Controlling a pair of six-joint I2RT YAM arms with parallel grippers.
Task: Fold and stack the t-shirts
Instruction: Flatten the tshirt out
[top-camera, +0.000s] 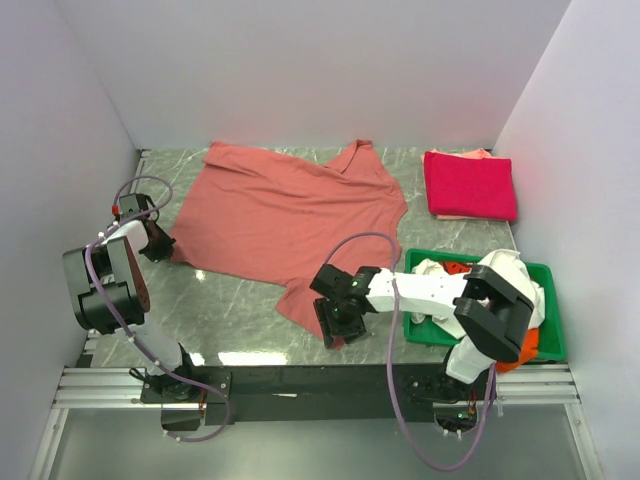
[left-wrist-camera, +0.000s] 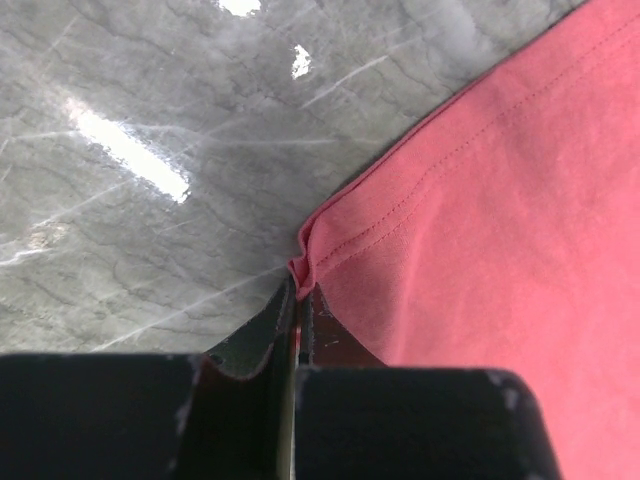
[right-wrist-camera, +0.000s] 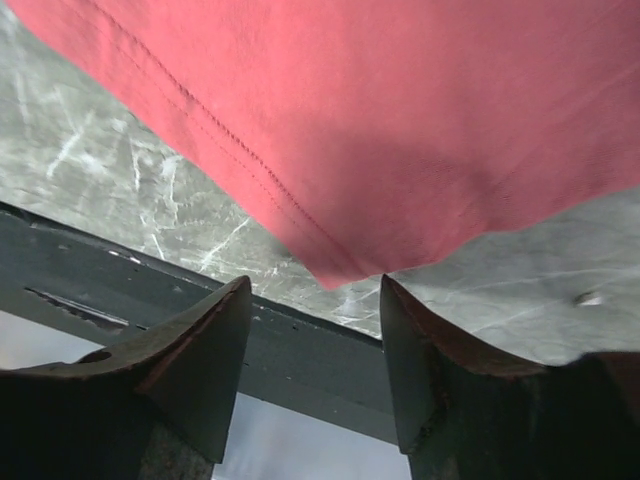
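The large dusty salmon-red t-shirt (top-camera: 285, 215) lies spread flat over the middle of the marble table. My left gripper (top-camera: 160, 243) is shut on its left corner hem (left-wrist-camera: 308, 260), which bunches between the closed fingers. My right gripper (top-camera: 335, 325) is open at the shirt's near bottom corner (right-wrist-camera: 345, 268); the corner tip lies just beyond the gap between the fingers, at the table's front edge. A folded crimson-pink t-shirt (top-camera: 470, 184) sits at the back right on another folded piece. White and orange shirts (top-camera: 445, 272) lie in the tray.
A green plastic tray (top-camera: 548, 330) stands at the front right, partly under my right arm. The table's dark front rail (right-wrist-camera: 300, 340) runs just below the right fingers. White walls enclose the table on three sides.
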